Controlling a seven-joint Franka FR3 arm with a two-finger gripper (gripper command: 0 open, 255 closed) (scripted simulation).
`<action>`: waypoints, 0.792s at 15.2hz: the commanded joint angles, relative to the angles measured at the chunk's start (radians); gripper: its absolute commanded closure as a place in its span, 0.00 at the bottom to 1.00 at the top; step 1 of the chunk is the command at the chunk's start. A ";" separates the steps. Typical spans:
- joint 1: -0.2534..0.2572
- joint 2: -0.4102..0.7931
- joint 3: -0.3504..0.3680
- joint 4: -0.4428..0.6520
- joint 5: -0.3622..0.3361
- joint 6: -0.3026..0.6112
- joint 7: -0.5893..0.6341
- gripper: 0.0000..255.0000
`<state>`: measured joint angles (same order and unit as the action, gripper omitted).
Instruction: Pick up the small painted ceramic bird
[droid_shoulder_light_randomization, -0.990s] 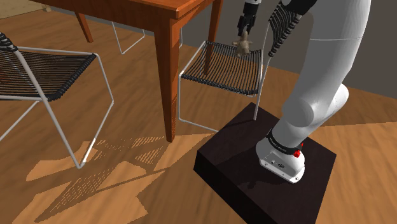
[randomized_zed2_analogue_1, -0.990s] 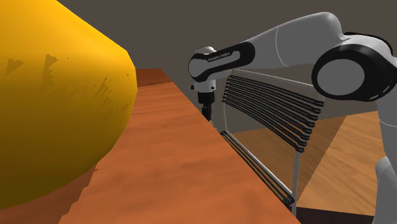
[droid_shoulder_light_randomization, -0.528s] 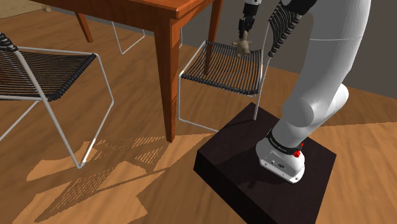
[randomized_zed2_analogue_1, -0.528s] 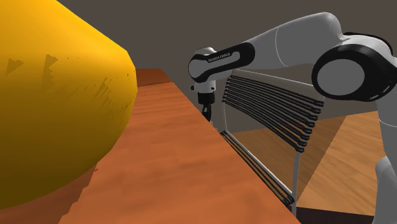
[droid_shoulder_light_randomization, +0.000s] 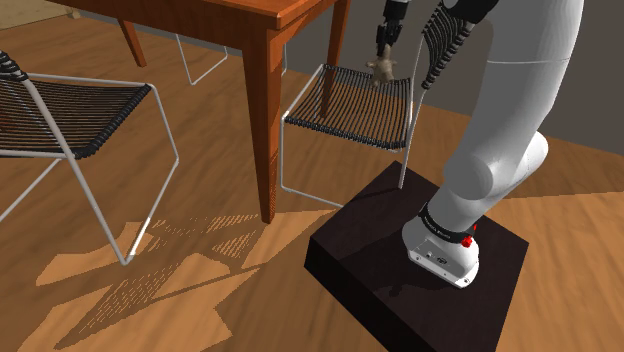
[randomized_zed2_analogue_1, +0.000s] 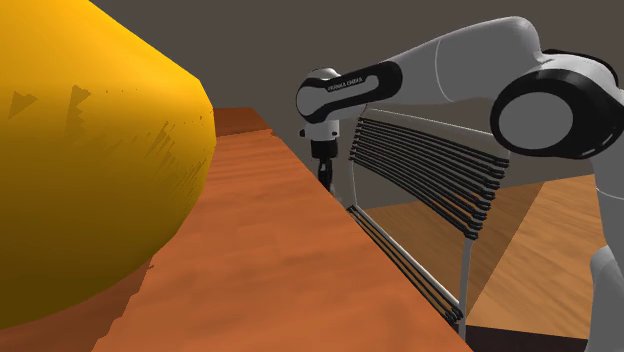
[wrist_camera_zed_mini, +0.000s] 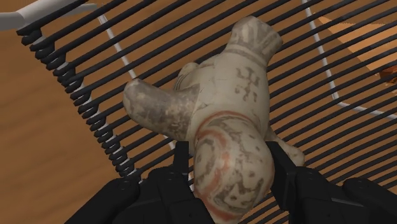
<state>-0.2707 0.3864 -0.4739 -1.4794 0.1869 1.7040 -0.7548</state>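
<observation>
floor (droid_shoulder_light_randomization: 205, 300): you see warm wood planks
chair (droid_shoulder_light_randomization: 345, 112): white wire frame, taut black cord seat
bird (wrist_camera_zed_mini: 222, 108): cream, rounded, matte, red-brown painted rings; above your chair's seat
gripper (wrist_camera_zed_mini: 229, 159): black fingers clamped on the bird's body

On the wood floor (droid_shoulder_light_randomization: 200, 290) stands a white-framed chair (droid_shoulder_light_randomization: 350, 105) with black corded seat, at three o'clock from the table leg (droid_shoulder_light_randomization: 268, 130).

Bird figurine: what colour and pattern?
The bird is cream, with dark painted marks and reddish-orange bands; clearest in the wrist view.
</observation>
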 joint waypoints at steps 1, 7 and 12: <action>-0.001 -0.004 -0.001 0.021 -0.002 -0.024 0.002 1.00; -0.010 -0.003 -0.003 0.104 -0.003 -0.105 0.006 1.00; -0.018 0.005 -0.005 0.171 -0.001 -0.165 0.008 1.00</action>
<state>-0.2827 0.3861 -0.4748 -1.3135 0.1872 1.5462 -0.7470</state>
